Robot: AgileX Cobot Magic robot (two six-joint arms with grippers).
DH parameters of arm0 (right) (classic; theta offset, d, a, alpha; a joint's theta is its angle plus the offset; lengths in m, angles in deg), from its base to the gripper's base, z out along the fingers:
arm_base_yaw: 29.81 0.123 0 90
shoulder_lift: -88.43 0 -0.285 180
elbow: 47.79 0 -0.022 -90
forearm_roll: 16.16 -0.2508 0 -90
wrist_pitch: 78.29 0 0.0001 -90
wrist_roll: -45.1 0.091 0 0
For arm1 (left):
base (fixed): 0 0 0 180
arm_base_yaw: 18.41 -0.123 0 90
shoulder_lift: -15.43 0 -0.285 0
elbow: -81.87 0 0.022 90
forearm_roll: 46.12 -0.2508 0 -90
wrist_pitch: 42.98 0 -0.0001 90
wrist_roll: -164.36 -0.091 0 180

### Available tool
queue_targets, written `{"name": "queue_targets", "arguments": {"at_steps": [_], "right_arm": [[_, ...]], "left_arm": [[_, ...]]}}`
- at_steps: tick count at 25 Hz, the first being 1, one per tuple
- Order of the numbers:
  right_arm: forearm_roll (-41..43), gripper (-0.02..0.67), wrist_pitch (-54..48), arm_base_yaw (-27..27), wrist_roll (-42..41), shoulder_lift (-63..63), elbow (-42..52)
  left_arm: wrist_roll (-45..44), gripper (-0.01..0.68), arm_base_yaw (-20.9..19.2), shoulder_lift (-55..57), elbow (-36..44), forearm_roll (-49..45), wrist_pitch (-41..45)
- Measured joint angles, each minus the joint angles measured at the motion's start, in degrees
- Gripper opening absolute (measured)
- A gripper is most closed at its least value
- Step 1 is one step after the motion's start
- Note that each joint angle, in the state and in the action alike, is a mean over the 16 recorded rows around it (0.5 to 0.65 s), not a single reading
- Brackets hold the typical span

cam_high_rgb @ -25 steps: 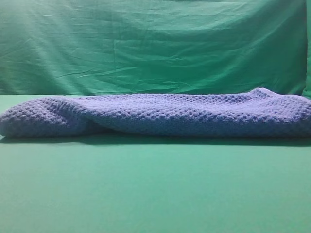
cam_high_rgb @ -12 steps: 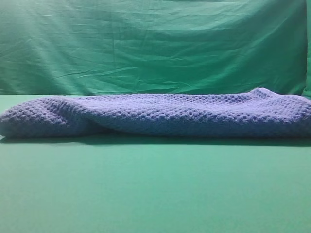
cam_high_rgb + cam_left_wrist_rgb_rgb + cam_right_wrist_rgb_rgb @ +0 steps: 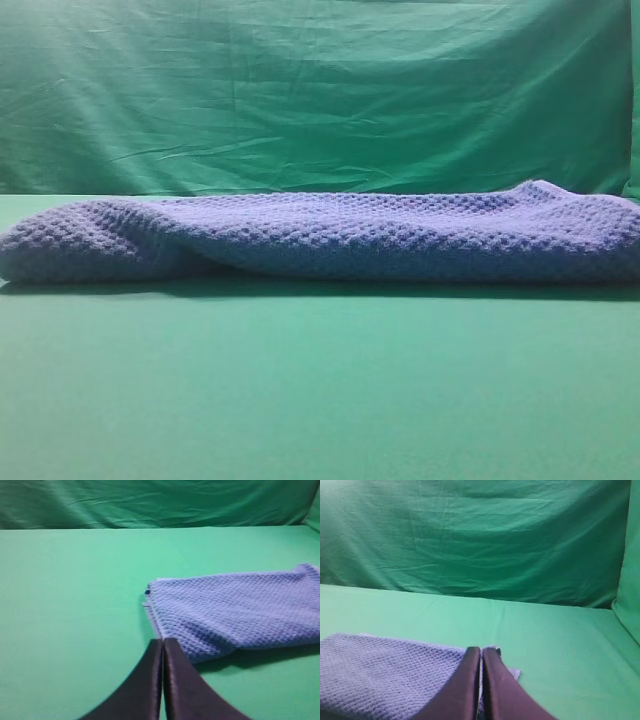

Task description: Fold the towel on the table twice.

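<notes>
The blue-grey waffle-weave towel [image 3: 330, 235] lies folded in a long band across the green table [image 3: 320, 390], spanning almost the full width of the exterior high view. In the left wrist view the towel [image 3: 235, 612] lies to the right of and beyond my left gripper [image 3: 163, 642], which is shut, empty and apart from it. In the right wrist view the towel [image 3: 380, 670] lies at lower left, and my right gripper [image 3: 481, 652] is shut and empty, its tips over the towel's right end. Neither gripper shows in the exterior high view.
A wrinkled green fabric backdrop [image 3: 320, 90] hangs behind the table. Bare table [image 3: 70, 605] lies left of the towel in the left wrist view, and bare table [image 3: 560, 645] lies right of it in the right wrist view.
</notes>
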Motion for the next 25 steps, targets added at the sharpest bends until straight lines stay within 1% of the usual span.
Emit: {"name": "queue_targets", "arguments": {"at_steps": [3, 7, 15, 25], "right_arm": [[-0.03, 0.000, 1.54, 0.00, -0.39, 0.00, 1.71], [-0.17, 0.000, 2.45, 0.00, -0.63, 0.00, 3.20], [-0.54, 0.000, 1.31, 0.00, -0.71, 0.00, 4.09], [-0.77, 0.000, -4.26, 0.00, -0.71, 0.00, 4.10]], "left_arm": [[1.56, 0.000, 0.00, -0.01, 1.53, -3.44, -1.25], [2.33, 0.000, 0.00, -0.01, 3.62, -5.61, -3.13], [2.43, 0.000, 0.00, -0.01, 6.34, -5.88, -5.82], [2.43, 0.000, 0.00, -0.01, 6.84, -5.83, -6.23]]}}
